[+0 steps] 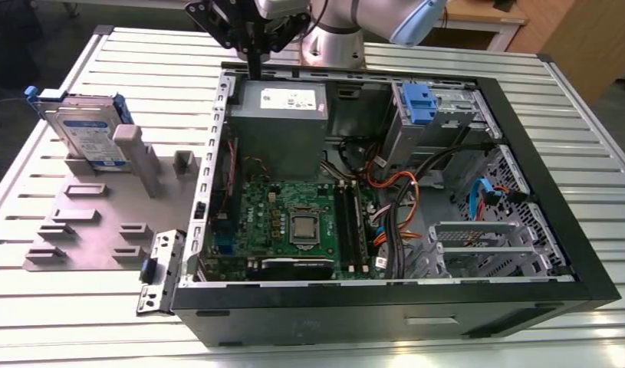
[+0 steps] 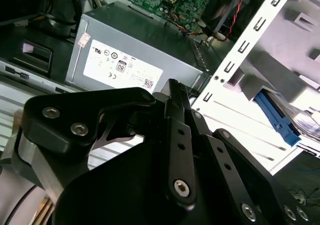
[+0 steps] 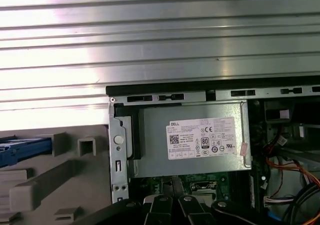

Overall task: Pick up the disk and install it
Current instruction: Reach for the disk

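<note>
Black computer case, side panel off, lying open on a slatted metal table; all positions below are given relative to this case.

Contents of the case: at the far corner toward the exterior view's left sits a grey power supply with a white sticker. On the near side of the power supply is a green circuit board. Against the far wall toward the exterior view's right is a metal cage with a blue tab. Orange and black cables lie between the board and the cage.

Tool: the gripper hangs from the arm over the far rim of the case, directly above the power supply. Its black fingers are drawn together with nothing between them, and in the second wrist view they point toward the stickered face.

Task object: the disk is outside the case, on the exterior view's left of it. It stands on edge in a grey holder that lies on the table beside the case wall. The disk is silver, with a white-and-blue label and blue rails along its edges, and it is well apart from the gripper. In the first wrist view, one blue rail shows next to the holder, outside the case's perforated wall.
</note>
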`<control>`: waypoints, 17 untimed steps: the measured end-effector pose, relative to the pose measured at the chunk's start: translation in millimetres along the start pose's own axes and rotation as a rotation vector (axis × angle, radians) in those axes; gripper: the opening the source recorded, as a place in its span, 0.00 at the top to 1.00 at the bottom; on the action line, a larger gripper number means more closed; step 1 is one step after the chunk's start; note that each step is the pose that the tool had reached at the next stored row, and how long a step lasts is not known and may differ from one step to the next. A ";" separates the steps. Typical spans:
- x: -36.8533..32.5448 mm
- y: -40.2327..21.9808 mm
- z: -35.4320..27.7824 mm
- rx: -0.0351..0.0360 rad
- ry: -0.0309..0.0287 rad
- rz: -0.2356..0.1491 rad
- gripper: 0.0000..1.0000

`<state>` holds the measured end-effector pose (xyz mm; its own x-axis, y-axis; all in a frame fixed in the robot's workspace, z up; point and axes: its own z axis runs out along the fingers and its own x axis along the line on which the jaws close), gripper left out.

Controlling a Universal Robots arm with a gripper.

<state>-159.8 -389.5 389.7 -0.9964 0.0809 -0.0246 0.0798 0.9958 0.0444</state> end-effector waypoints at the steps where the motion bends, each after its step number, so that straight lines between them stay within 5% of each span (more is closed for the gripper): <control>1: 1.0 -0.1 0.0 0.0000 0.0000 0.000 0.89; 17: 18.3 1.6 0.8 0.0001 0.0000 0.000 0.89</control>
<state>-177.9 -386.4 388.5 -0.9964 0.0812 -0.0246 0.0801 0.9958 0.0443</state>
